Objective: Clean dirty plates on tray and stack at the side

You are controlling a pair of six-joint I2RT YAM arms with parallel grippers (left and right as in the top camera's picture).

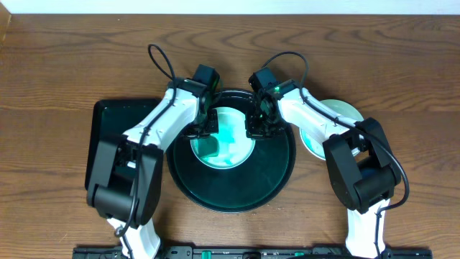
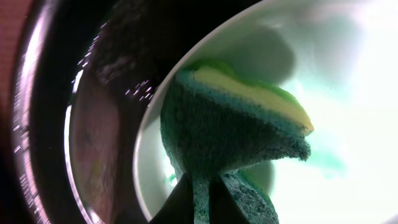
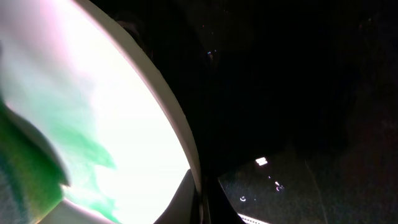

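A pale plate [image 1: 228, 147] lies in the back half of the large round black tray [image 1: 237, 188]. My left gripper [image 1: 207, 129] is shut on a green-blue sponge [image 1: 208, 148] that rests on the plate's left part. In the left wrist view the sponge [image 2: 230, 130] shows a yellow layer, and the gripper [image 2: 200, 190] pinches its lower end. My right gripper [image 1: 256, 126] is shut on the plate's right rim. The right wrist view shows that rim [image 3: 177, 118] running down between the gripper [image 3: 200, 198] fingers, with a green shadow [image 3: 81, 149] on the plate's face.
Pale turquoise plates [image 1: 338, 114] lie on the wooden table just right of the tray, partly under my right arm. A rectangular black tray [image 1: 108, 133] sits at the left, largely covered by my left arm. The table's front edge runs close below the round tray.
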